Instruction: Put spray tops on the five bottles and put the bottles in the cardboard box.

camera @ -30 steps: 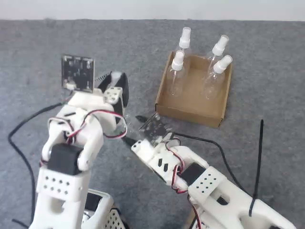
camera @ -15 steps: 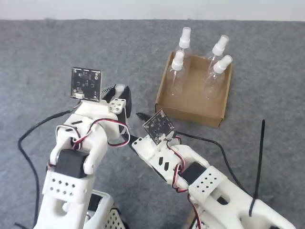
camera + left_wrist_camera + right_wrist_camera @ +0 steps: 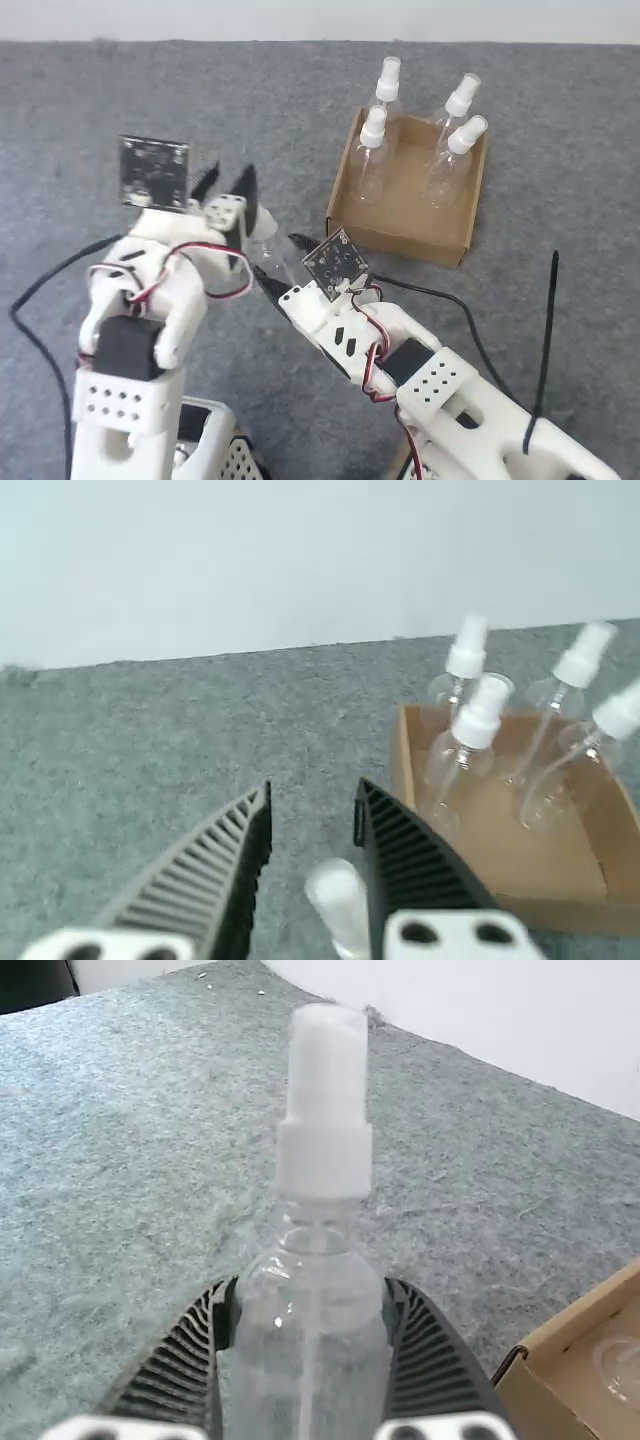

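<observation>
Bottle five (image 3: pixel 272 255) is beside the cardboard box (image 3: pixel 400 235), clamped in the right gripper (image 3: pixel 310 1305); the left gripper (image 3: pixel 228 183) has let go of its spray top (image 3: pixel 322 1090) and is partly open, empty. Right wrist view makes out that top seated straight on the neck; from the high view it shows just right of the left gripper.

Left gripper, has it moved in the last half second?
Yes. In the high view the left gripper has shifted slightly away from the cardboard box.

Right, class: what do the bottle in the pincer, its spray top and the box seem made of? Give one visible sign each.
Bottle: likely clear glossy plastic; the carpet shows through.
Spray top: opaque white plastic, apparently matte.
Box: brown cardboard, dull, with folded walls.
</observation>
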Tool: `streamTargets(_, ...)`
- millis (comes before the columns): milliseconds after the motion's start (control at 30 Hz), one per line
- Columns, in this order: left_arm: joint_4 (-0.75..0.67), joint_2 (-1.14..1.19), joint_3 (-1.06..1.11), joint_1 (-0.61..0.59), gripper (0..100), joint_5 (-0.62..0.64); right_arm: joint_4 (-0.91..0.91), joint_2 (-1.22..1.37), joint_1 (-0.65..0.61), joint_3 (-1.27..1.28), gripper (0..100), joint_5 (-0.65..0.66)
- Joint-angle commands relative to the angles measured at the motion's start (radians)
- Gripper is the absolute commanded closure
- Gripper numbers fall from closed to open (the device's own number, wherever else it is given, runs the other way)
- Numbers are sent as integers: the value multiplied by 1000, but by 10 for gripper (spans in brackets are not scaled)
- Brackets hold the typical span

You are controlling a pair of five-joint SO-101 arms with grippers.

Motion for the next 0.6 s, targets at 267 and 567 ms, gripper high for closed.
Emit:
streamTargets(267,-21,252,-101,-40,878,-66,-15,-44,15,-11,992,-11)
streamTargets(567,54,272,-97,6,974,-72,-15,-44,16,-11,992,-11)
